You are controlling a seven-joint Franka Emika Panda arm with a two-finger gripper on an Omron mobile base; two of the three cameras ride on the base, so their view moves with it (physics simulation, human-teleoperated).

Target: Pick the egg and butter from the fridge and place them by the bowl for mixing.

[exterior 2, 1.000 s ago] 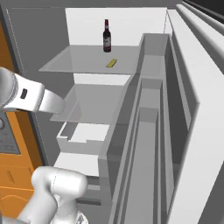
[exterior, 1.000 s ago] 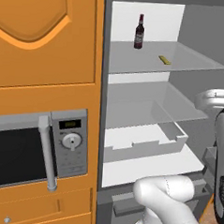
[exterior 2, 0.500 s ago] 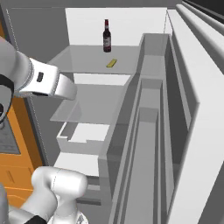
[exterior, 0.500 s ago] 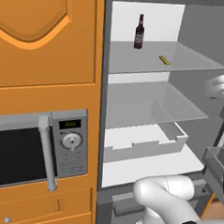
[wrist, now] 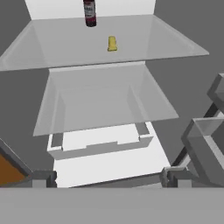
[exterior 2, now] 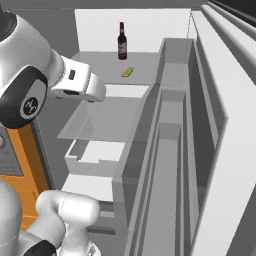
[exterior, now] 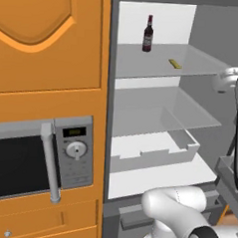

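The fridge (exterior: 157, 16) stands open, with a white interior and grey shelves. On its top shelf lies the butter (exterior: 175, 64), a tiny yellow stick, also seen from the right base view (exterior 2: 128, 72) and along the hand (wrist: 112, 43). My gripper (exterior 2: 95, 93) hangs in front of the open fridge at about the height of the top shelf, well short of the butter, with nothing in it. Its fingertips are hard to make out. The egg is hidden and the bowl is out of view.
A dark red-labelled bottle (exterior: 148, 34) stands at the back of the top shelf behind the butter. A pale drawer (exterior: 154, 150) juts out under the middle shelf. The microwave (exterior: 38, 161) with its silver handle sits in the orange cabinet to the left. The door's bins (exterior 2: 172, 100) rise on the right.
The arm has swung upward and its hand has come up level with the top shelf. The butter and the bottle have not moved.
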